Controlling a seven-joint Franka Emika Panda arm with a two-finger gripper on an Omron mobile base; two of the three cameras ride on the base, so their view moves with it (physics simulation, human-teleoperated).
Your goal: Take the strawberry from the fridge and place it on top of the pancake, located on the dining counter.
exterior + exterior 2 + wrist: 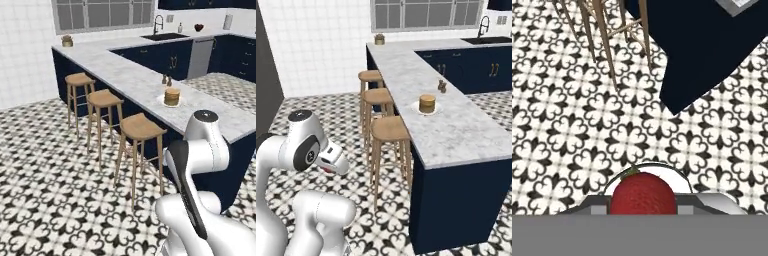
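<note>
Now strawberry (643, 194) sits between fingers above patterned floor (572, 130).

Arm folded low, gripper closed on a berry

The white arm rises from the lower right of the left base view and the lower left of the right base view, its elbow bent sharply and the forearm doubled back down. In the right base view the hand points down and rightward at left centre of the frame. The gripper (643, 207) sits at the bottom centre of the hand view, clamped on the strawberry (643, 192), with the fingertips showing on either side.
</note>
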